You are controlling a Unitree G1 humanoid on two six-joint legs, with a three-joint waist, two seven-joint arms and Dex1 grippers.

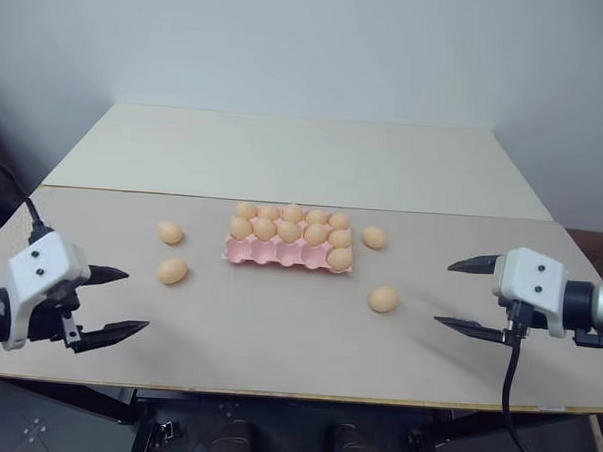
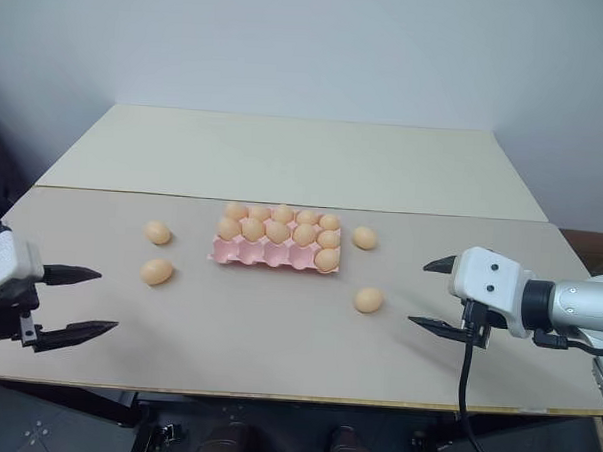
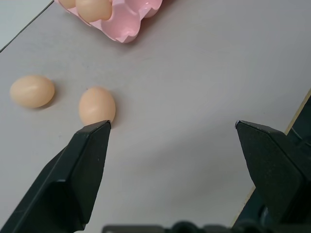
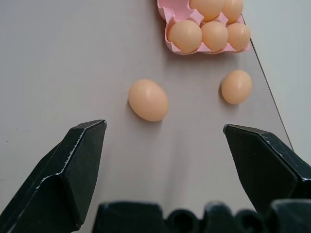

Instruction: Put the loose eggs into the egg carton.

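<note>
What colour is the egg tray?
Pale pink moulded egg carton, clearest in the left eye view.

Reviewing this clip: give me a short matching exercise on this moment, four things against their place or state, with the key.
Things:
1. egg carton
2. two loose eggs on the robot's left
3. left gripper
4. front row of carton cups

Places or states:
A. open, holding nothing
B. mostly empty, one egg at its right end
C. mid-table, back rows filled
D. on the table beside the carton

Pairs: 1-C, 2-D, 3-A, 4-B
</note>
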